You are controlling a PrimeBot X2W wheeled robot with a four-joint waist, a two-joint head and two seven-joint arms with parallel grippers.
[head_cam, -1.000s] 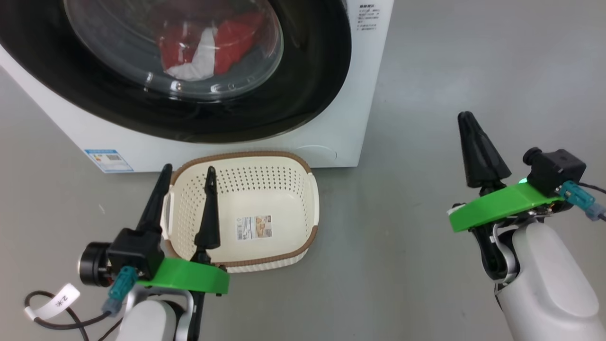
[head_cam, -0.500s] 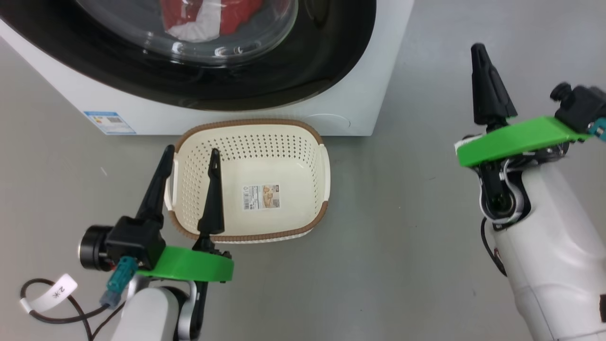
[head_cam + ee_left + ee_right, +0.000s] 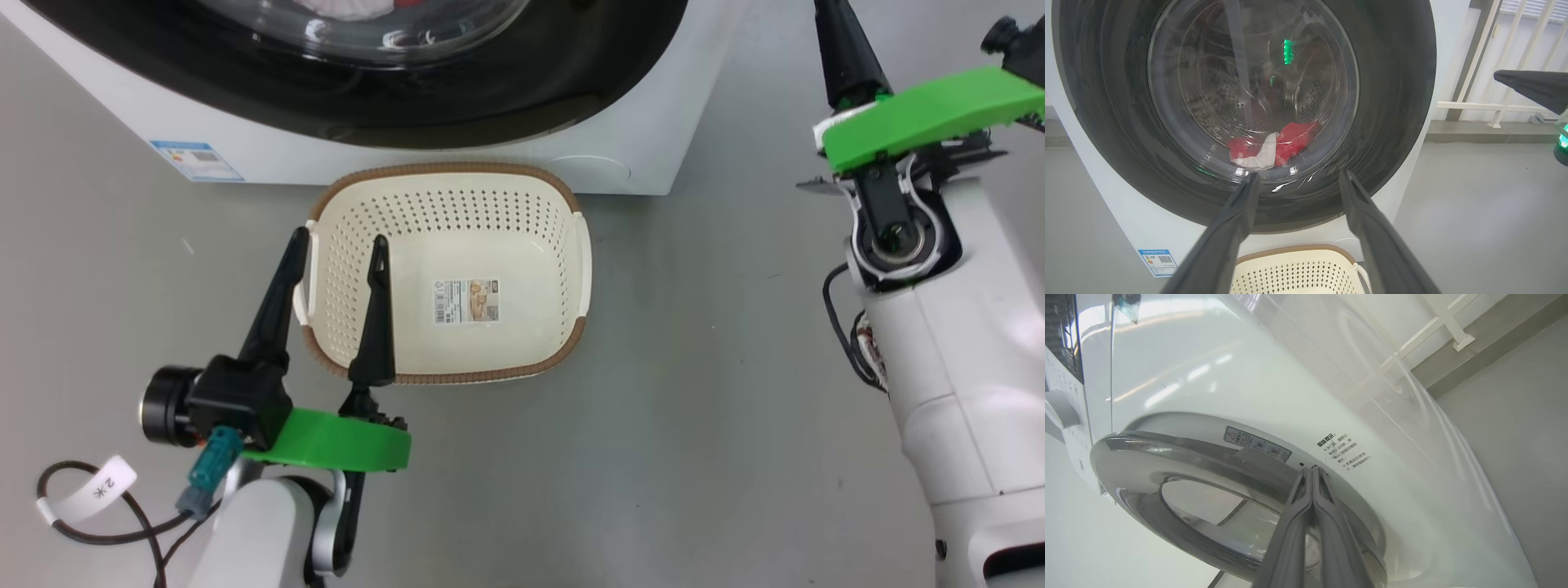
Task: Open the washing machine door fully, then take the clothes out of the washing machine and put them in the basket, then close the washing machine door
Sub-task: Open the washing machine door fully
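Left gripper (image 3: 341,237) hovers low, fingers spread wide and empty, over the left rim of the basket (image 3: 449,167). The basket sits on the floor (image 3: 694,408), just before the machine (image 3: 645,151). Farther right, the raised right gripper (image 3: 1313,470) is pinched together on nothing, tips at the right edge of the door (image 3: 1392,102). Clothes (image 3: 1290,141) lie behind its glass.

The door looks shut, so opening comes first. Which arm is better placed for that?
Right. The right gripper, shut, points at the door's edge beside the printed text; the left gripper is open, low by the basket.
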